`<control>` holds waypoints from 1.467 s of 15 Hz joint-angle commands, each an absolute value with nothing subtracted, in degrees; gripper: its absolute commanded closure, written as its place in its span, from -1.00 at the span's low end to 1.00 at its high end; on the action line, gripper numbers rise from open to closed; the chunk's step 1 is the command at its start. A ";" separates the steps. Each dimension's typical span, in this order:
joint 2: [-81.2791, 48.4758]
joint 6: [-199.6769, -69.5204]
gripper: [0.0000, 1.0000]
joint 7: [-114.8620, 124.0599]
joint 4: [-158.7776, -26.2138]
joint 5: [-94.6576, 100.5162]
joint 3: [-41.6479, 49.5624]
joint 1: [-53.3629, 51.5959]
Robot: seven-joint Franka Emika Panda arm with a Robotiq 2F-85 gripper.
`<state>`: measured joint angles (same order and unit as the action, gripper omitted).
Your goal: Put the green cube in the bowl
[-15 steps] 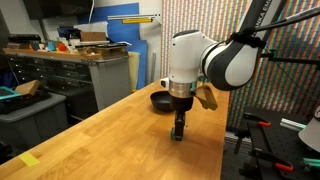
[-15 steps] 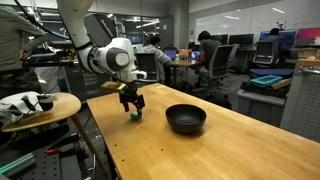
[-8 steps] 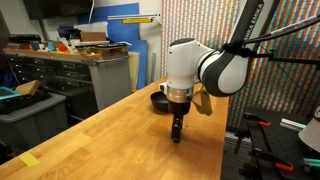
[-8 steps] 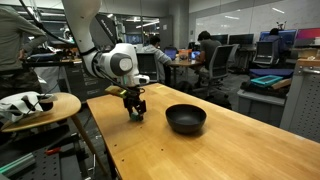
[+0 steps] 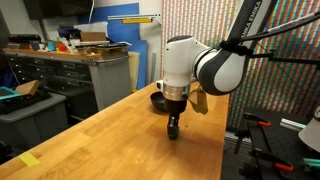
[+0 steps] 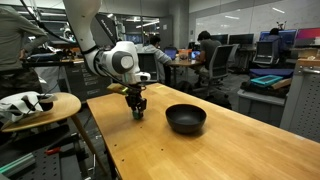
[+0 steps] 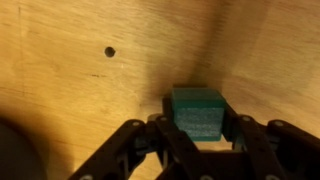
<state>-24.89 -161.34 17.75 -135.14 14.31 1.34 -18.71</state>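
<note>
In the wrist view the green cube [image 7: 195,105] sits on the wooden table between my two dark fingers, which press against its left and right faces. My gripper [image 7: 197,119] is shut on it. In both exterior views the gripper [image 5: 174,128] [image 6: 138,111] points straight down with its tips at the tabletop, and the fingers partly hide the cube. The shallow black bowl [image 6: 186,119] rests on the table a short way to the side of the gripper, and in an exterior view the bowl [image 5: 159,100] lies beyond the arm.
The wooden table [image 6: 200,155] has an edge [image 6: 100,120] close to the gripper. A small dark hole [image 7: 110,51] marks the wood. A round stool with a white cloth [image 6: 30,105] stands beside the table. A workbench with drawers [image 5: 60,70] stands further off.
The jaws have closed from wide open onto the green cube. The arm has sunk and shifted slightly over it. The bowl has not moved.
</note>
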 commanded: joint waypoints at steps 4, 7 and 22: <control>-19.09 -156.14 0.57 20.49 -135.22 16.02 4.23 -21.65; -15.54 -153.54 0.57 20.54 -134.94 16.44 3.76 -20.31; -13.78 -154.72 0.57 33.41 -130.64 14.94 7.10 -9.52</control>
<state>-12.53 -154.33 29.95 -132.82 15.55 6.51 -10.42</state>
